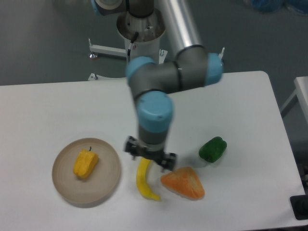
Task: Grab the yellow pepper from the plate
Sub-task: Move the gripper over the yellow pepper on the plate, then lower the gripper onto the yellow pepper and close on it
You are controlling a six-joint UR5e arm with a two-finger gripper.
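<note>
Yellow pepper [85, 164] sat on the plate [108, 182], a bit left of the dish centre, lying on its side, nothing else in the dish with it. Plate was at the front-left of the table [57, 110].

Gripper [149, 161] hung over the banana [144, 180], just right of the plate rim, well apart from the pepper. Fingers were visible below the wrist from this view, so you could tell the claw was wide open. Didn't look like it held anything, but that's a guess.

Handling, my read: looked like a toy/plastic veg, so prob light, stiff-ish shell, smooth and a bit slippery. Not fragile. Lobed sides meant pads could slide off a ridge, so you'd want them seated across the flat-ish flanks, mid-body, not near the stem end. Light part + low plate rim = it could skate across the dish if one finger touched first; centre the claw before closing.

Orientation: long axis ran roughly top-right to bottom-left in the view, only slightly off vertical. Thin dark stem pointed up, toward the far rim of the plate, i.e. toward the robot base. So you'd have needed the jaws closing across that axis, approx left-right in frame, w/ a wrist turn to match.

Green pepper [212, 149] and orange lump [184, 183] sat off to the right, no interference.
</note>
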